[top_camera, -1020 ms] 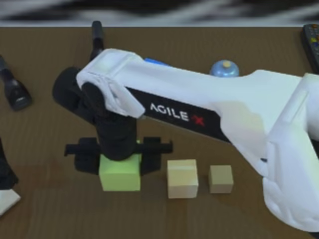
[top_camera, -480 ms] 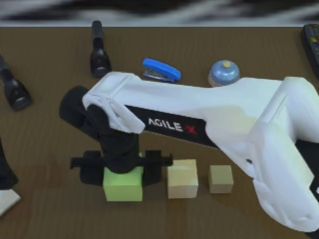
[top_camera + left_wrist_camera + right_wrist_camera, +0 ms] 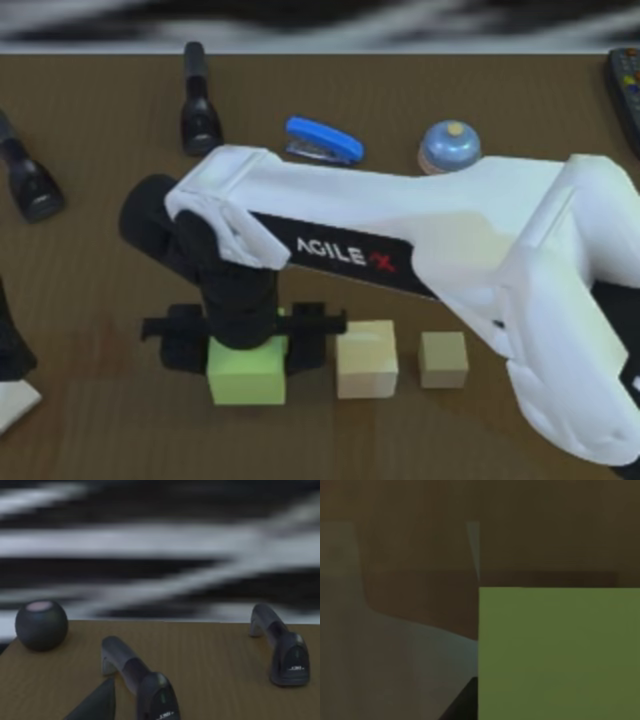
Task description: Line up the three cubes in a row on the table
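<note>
At the near edge of the table [image 3: 90, 420], you see all three cubes lying in one row: the large lime-green cube [image 3: 247, 375] on the left, the cream cube [image 3: 366, 359] just beside it, and the small grey-olive cube [image 3: 443, 360] near that on the right, their near faces roughly level. The right gripper [image 3: 243, 338] sits directly over the green cube, its black fingers [image 3: 184, 340] spread to either side of the block, standing apart and not clamped; the right wrist view is dim and shows the cube's green face filling one corner. By this evidence the line-up looks essentially done, and what remains for you is probably to lift the right arm clear without nudging the green cube out of line. The left arm is parked at the left edge of the table, and you cannot tell how its fingers stand. Farther back lie two black handheld scanners [image 3: 200, 100], a blue stapler [image 3: 323, 140], a blue service bell [image 3: 449, 147] and, at the far right corner, a remote control [image 3: 626, 85]
</note>
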You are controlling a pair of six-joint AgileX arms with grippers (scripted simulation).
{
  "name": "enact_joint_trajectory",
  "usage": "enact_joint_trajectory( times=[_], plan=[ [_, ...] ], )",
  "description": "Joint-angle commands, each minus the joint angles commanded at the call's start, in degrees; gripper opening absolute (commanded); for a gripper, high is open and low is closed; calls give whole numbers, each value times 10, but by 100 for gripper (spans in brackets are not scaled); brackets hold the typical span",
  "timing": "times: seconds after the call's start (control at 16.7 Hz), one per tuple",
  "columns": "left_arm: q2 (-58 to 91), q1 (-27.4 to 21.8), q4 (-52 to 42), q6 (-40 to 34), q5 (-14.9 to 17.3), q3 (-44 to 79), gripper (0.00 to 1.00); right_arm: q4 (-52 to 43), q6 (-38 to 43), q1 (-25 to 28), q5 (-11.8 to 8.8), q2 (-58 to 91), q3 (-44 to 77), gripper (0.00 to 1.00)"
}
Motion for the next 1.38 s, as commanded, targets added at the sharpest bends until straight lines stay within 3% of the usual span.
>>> enact_joint_trajectory(
  times=[0.24, 0.3, 0.84, 1.38],
  plan=[
    [0, 0, 0, 0, 0, 0, 100, 0, 0, 0, 0, 0, 0, 98],
    [0, 0, 0, 0, 0, 0, 100, 0, 0, 0, 0, 0, 0, 100],
    [0, 0, 0, 0, 0, 0, 100, -2, 0, 0, 0, 0, 2, 100],
    [0, 0, 0, 0, 0, 0, 100, -144, 0, 5, 0, -19, 126, 100]
  ],
)
